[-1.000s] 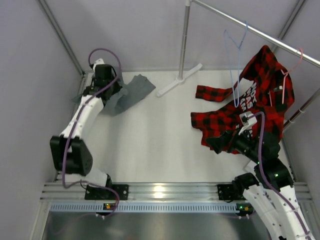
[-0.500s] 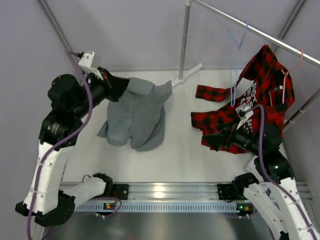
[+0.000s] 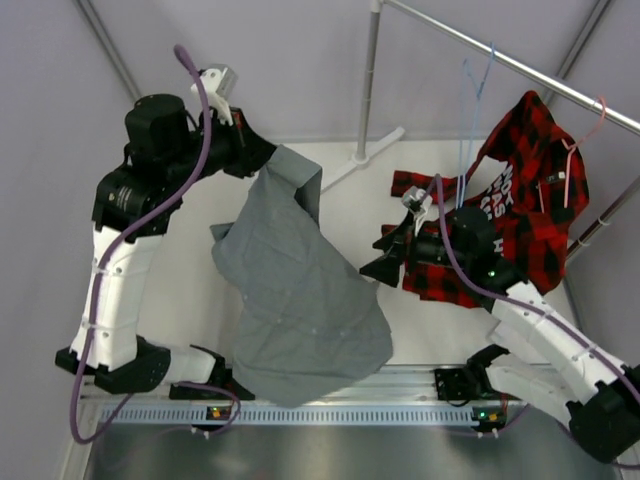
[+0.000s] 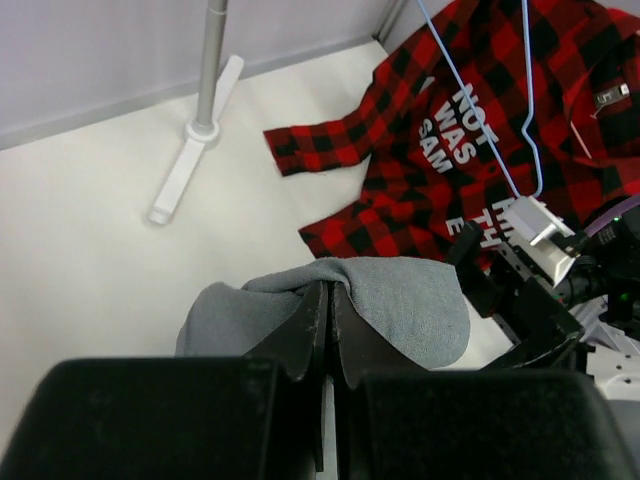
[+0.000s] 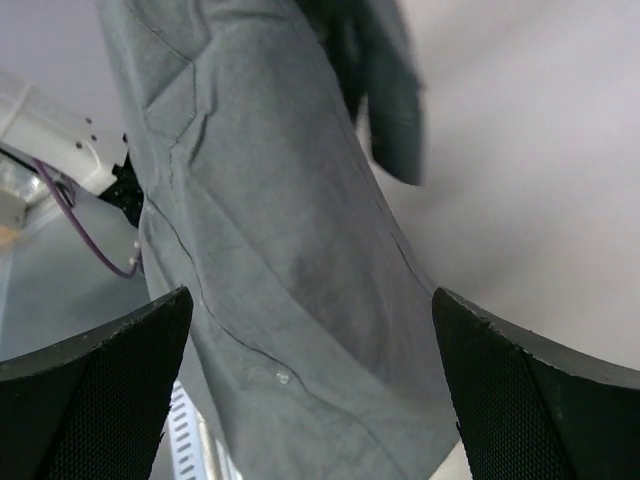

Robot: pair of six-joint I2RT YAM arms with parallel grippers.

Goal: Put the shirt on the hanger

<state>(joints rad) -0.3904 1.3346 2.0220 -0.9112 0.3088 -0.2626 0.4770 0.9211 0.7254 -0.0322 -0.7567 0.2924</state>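
The grey shirt (image 3: 300,290) hangs in the air from my left gripper (image 3: 268,155), which is raised at the back left and shut on a fold of it (image 4: 400,295). Its hem reaches the table's front rail. My right gripper (image 3: 378,255) is open and empty, just right of the hanging shirt and facing it; the right wrist view shows the grey cloth (image 5: 280,260) between the wide-open fingers. The light-blue hanger (image 3: 470,120) hangs from the slanted rail at the back right, and also shows in the left wrist view (image 4: 520,120).
A red-and-black plaid shirt (image 3: 510,200) on a pink hanger (image 3: 585,140) hangs from the metal rail (image 3: 520,68) at the right and spills onto the table. The rack's pole and white foot (image 3: 362,150) stand at the back middle.
My left arm has lifted the grey shirt high and swung it right, so it now hangs unfolded. My right arm has moved left from the plaid shirt toward the grey shirt.
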